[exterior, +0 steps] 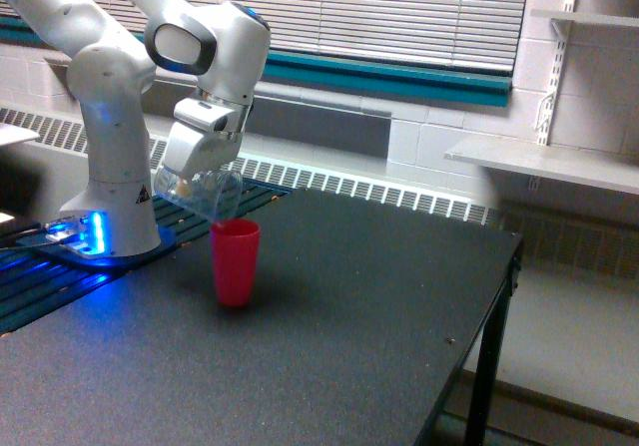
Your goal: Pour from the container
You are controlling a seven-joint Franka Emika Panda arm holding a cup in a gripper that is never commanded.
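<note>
Container (pixel 203 191): one clear plastic cup, held in the gripper (pixel 192 172) of the single arm, directly below the wrist and partly covered by the hand. The fingers are pressed against the cup's sides; the exact contact points cannot be made out. The cup is tipped steeply, its long axis slanting down toward the exterior view's right, mouth lowest. Hardly anything can be made out inside it; only a faint pale patch shows near the upper, closed end, so it is judged to be nearly empty.

Below the gripper and slightly to the exterior view's right stands one red cup (pixel 236 262), upright, mouth open. The clear cup's lip sits just above the red cup's rim, at its near-left edge; whether the two touch cannot be told. This is the relation on which pouring depends: mouth over rim, axis aimed into the opening. Any further tilt should keep the lip inside the rim line, or pieces may fall outside.

Outward from there: one black table (pixel 339 346) carrying the red cup, and the arm's base (pixel 108 228) with its blue light, behind and to the exterior view's left of the gripper.
</note>
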